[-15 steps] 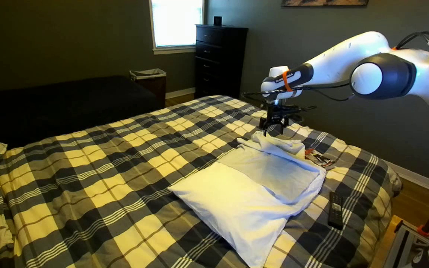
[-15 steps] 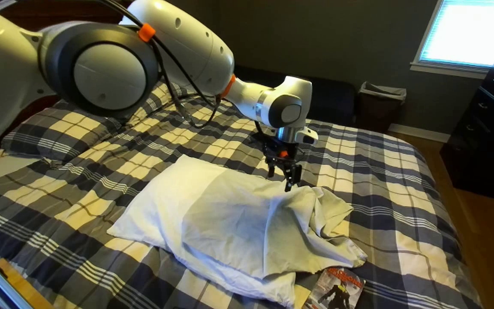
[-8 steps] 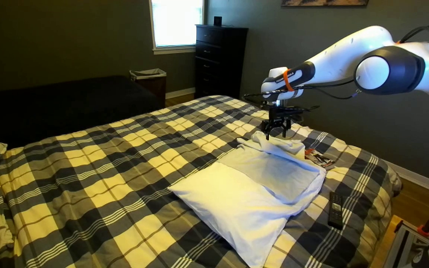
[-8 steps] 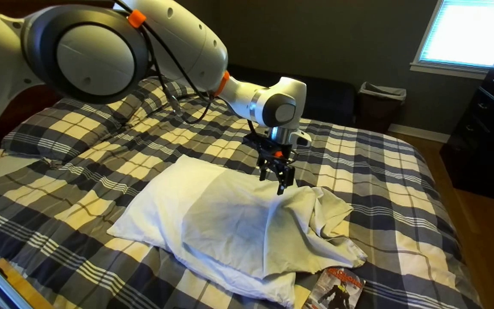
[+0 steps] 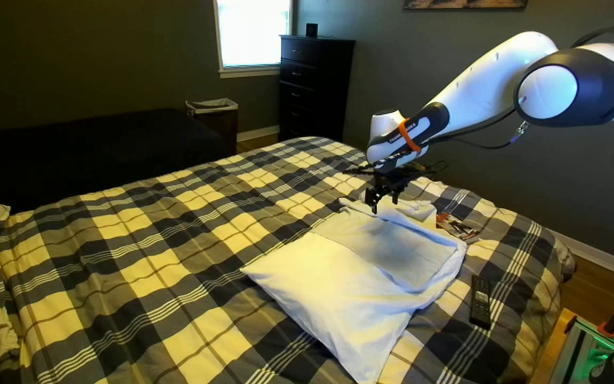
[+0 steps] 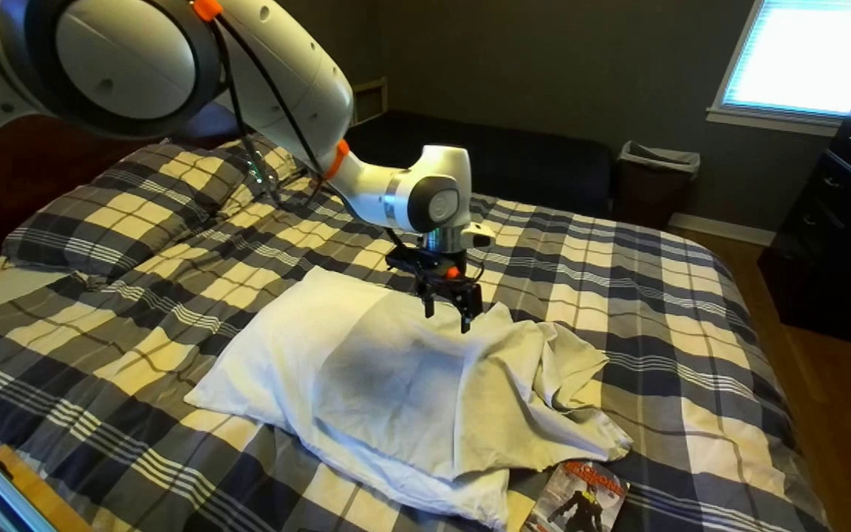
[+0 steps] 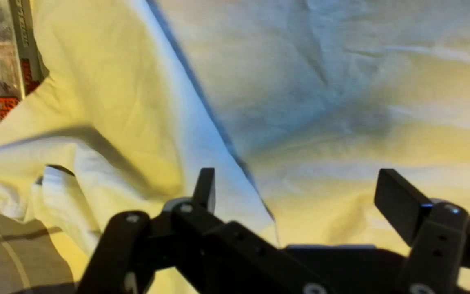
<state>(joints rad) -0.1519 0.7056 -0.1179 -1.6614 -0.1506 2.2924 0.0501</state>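
White cotton-look pillow [image 6: 285,340] sits at left in an exterior view, on the plaid comforter [image 6: 654,295], partly covered by pale grey cloth [image 6: 396,399], likely a pillowcase; we'd leave the pillow alone and go for cloth only. Moving right, gripper [image 6: 448,319] hangs over the cloth's far side, jaws spread wide, nothing clamped. Wrist view puts the folded edge [image 7: 208,122] between the jaws, so we'd call that a decent line-up: come straight down astride it, close slowly, pinch cloth without the pillow, lift gently before any drag. Further right, cloth is bunched and loose, probably easier to grab than the flat stretch, though stacked folds could come up together. DVD case [image 6: 580,499], by its look, lies lower right, just beside or touching the cloth, so we'd keep clear of it. Hard to make out, from the left again: metal-and-wood frame [image 6: 29,484], cut off at the corner; how far the pillow runs under the cloth, hidden; gap between gripper and cloth, we can't judge from any view, they just overlap; how many layers sit in the bunched part, can't tell; DVD case runs off the bottom, red title only partly legible to us.
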